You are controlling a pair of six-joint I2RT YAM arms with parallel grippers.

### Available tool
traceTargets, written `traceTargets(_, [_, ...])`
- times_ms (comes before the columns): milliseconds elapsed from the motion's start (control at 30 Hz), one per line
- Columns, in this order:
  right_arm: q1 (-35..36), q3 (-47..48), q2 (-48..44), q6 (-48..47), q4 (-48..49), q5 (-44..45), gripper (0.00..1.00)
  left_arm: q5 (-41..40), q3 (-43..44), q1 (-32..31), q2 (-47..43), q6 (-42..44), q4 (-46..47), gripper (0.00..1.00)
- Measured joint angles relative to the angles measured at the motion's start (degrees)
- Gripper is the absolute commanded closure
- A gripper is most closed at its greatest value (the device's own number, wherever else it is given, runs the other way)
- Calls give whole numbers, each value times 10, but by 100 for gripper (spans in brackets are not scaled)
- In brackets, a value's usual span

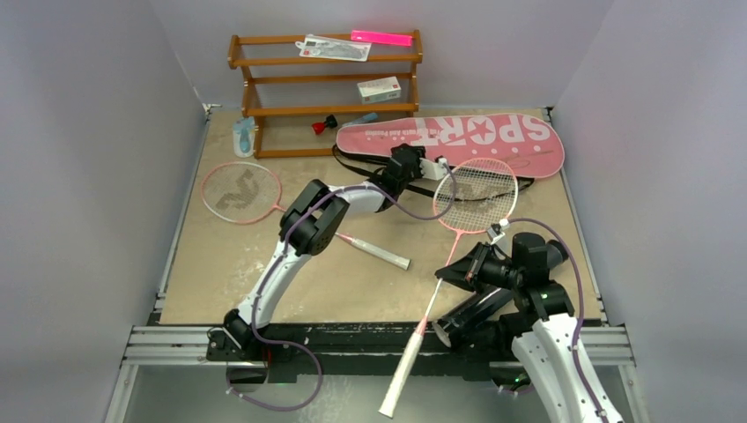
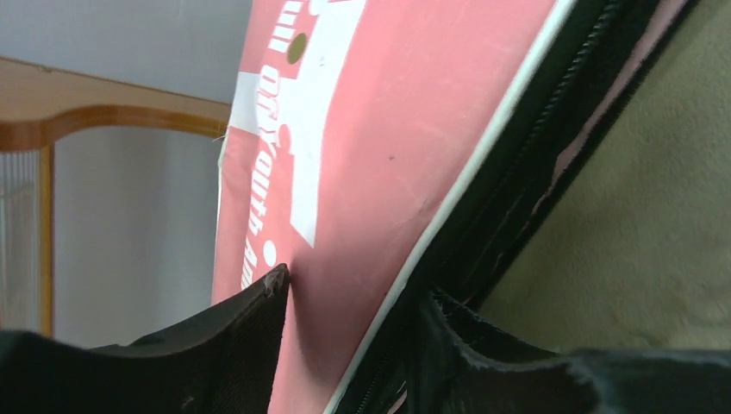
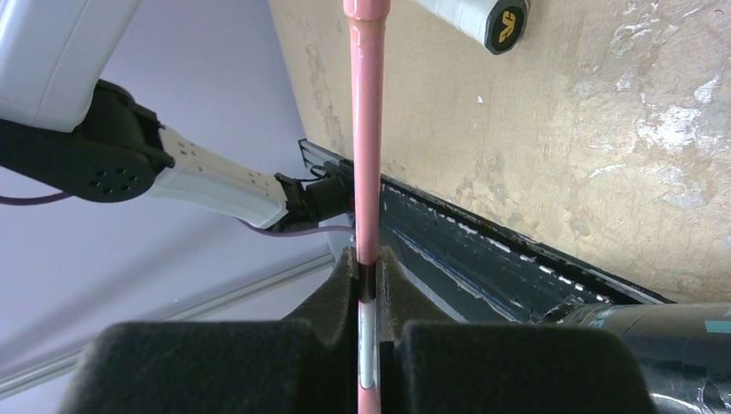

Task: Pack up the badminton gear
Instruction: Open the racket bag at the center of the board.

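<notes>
The pink "SPORT" racket bag [image 1: 458, 141] lies at the back right of the table. My left gripper [image 1: 416, 164] is at its near edge; in the left wrist view it [image 2: 362, 328] is closing on the bag's pink flap [image 2: 388, 129] beside the black zipper edge. One pink-framed racket [image 1: 240, 191] lies flat at the left, its white handle [image 1: 386, 256] pointing to the middle. My right gripper [image 1: 447, 277] is shut on the thin pink shaft [image 3: 366, 129] of the second racket [image 1: 476, 194], whose white handle [image 1: 401, 374] hangs past the table's near edge. No shuttlecocks show.
A wooden rack [image 1: 326, 110] stands at the back with a small white box [image 1: 380, 89], a red-capped blue tool [image 1: 339, 122], a pink strip [image 1: 381, 38] and a packet [image 1: 335, 48]. A pale blue item [image 1: 242, 137] lies left of the rack. Grey walls close both sides.
</notes>
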Motion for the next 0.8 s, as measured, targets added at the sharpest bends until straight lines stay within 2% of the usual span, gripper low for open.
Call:
traceTargets(33, [0, 0, 0, 0, 0, 0, 100, -4, 12, -1, 12, 9, 3, 71])
traceTargets(167, [0, 0, 3, 2, 1, 0, 100, -25, 34, -6, 39, 39, 20, 98])
traceTargets(200, [0, 0, 5, 3, 1, 0, 100, -29, 34, -7, 39, 41, 22, 100])
traceTargets(333, [0, -1, 10, 3, 5, -4, 100, -41, 37, -6, 37, 30, 27, 100])
traceTargets(467, [0, -1, 10, 3, 9, -6, 100, -44, 23, -5, 9, -14, -9, 100])
traceTargets(667, [0, -1, 10, 3, 16, -9, 100, -14, 20, 5, -90, -151, -181, 100])
traceTargets(800, [0, -8, 26, 8, 66, -37, 100, 16, 20, 15, -155, -250, -273, 100])
